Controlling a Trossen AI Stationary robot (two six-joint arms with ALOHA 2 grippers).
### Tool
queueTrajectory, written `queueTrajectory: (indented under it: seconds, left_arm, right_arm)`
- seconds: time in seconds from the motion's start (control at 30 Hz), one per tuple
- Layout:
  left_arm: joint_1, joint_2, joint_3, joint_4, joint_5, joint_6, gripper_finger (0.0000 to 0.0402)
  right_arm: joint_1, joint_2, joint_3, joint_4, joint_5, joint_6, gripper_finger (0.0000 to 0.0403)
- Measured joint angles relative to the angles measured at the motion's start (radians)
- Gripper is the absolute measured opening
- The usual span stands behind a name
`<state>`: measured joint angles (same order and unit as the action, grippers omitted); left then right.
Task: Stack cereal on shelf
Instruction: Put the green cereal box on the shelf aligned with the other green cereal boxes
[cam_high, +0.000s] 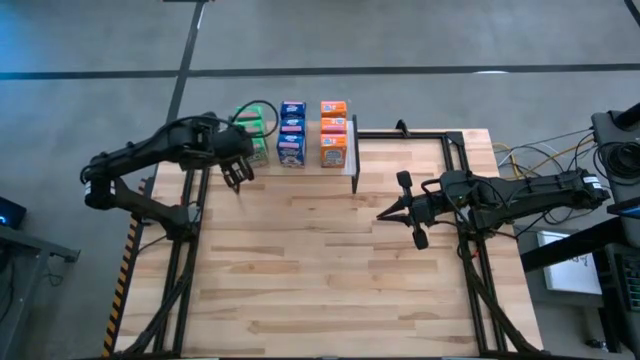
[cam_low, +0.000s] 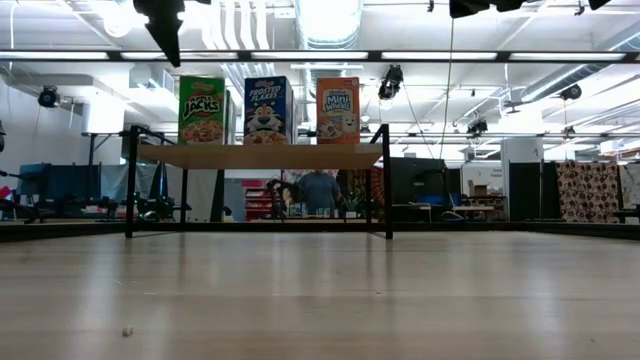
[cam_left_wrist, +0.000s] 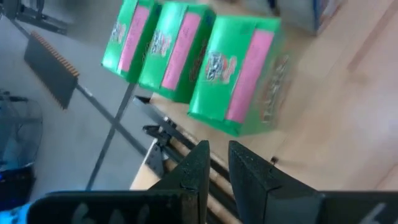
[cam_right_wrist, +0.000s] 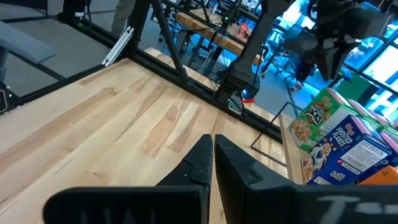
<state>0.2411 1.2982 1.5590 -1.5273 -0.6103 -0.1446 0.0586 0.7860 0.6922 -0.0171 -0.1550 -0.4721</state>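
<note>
The cereal boxes stand on their bases in three rows on the shelf (cam_low: 260, 155) at the table's far edge: green (cam_high: 256, 135), blue (cam_high: 292, 132) and orange (cam_high: 333, 132). The low view shows the front box of each row: green (cam_low: 202, 110), blue (cam_low: 268, 110), orange (cam_low: 338, 110). My left gripper (cam_high: 237, 178) hangs just on the near side of the green row (cam_left_wrist: 242, 74), slanting down. Its fingers (cam_left_wrist: 217, 168) are nearly together, with only a slit between them and nothing in it. My right gripper (cam_high: 385, 213) waits shut and level over the table's right half, also holding nothing (cam_right_wrist: 213, 155).
Bare wooden tabletop (cam_high: 320, 270) stretches from the shelf to the near edge. Black frame rails run along the left side (cam_high: 190, 260) and the right side (cam_high: 480, 280), and a black bar (cam_high: 410, 133) lies at the far right. A person (cam_low: 320, 190) stands in the room beyond.
</note>
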Motion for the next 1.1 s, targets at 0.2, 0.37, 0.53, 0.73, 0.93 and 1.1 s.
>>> queueTrajectory:
  seconds: [0.2,0.37,0.53,0.73,0.93,1.1]
  left_arm:
    - [-0.014,-0.003,-0.012,0.071,0.240,-0.007,0.0041]
    - [-0.013,0.008,-0.050,0.078,0.180,-0.004,0.0041]
    - [-0.013,0.009,-0.052,0.074,0.089,-0.004,0.0041]
    - [-0.013,0.007,-0.052,0.067,0.069,0.001,0.0041]
    - [-0.012,0.007,-0.052,0.065,0.048,0.001,0.0041]
    - [-0.012,0.007,-0.052,0.065,0.023,0.005,0.0041]
  right_arm:
    - [0.000,0.000,0.000,0.000,0.000,0.000,0.0009]
    - [0.000,0.000,0.000,0.000,0.000,0.000,0.0009]
    - [0.000,0.000,0.000,0.000,0.000,0.000,0.0009]
    - [0.000,0.000,0.000,0.000,0.000,-0.001,0.0009]
    - [0.000,0.000,0.000,0.000,0.000,-0.001,0.0009]
    - [0.000,0.000,0.000,0.000,0.000,-0.001,0.0009]
